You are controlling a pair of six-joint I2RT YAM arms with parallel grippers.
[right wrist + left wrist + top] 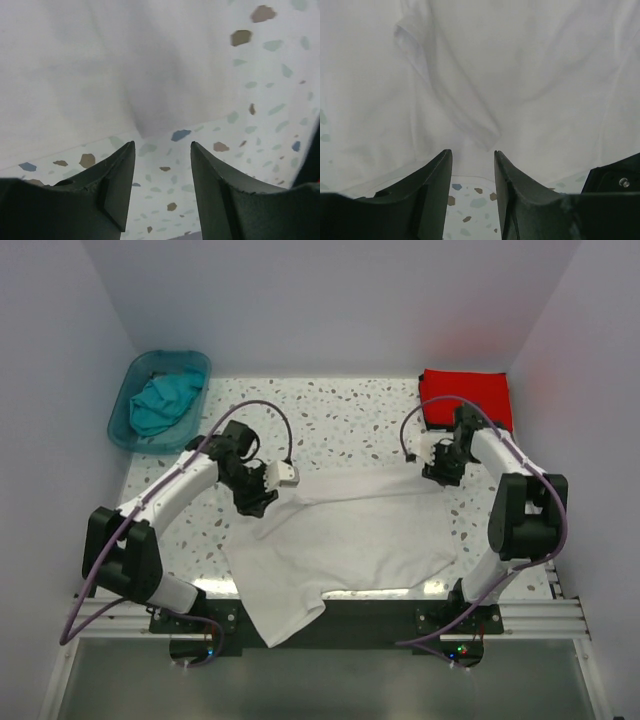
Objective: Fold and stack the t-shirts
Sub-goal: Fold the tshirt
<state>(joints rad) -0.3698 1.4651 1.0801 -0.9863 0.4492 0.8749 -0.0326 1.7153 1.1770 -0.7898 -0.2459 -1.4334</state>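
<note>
teal plastic tub [118,420] far left, speckled tabletop [350,420]

The white t-shirt [340,540] lies spread across the near middle of the table [340,420], softly creased, with a narrow band folded over along its far edge and its near-left corner hanging over the table's near edge. The red t-shirt [465,395] lies folded at the far right. The teal t-shirt [165,400] sits crumpled in the tub [125,425] at the far left.
</note>
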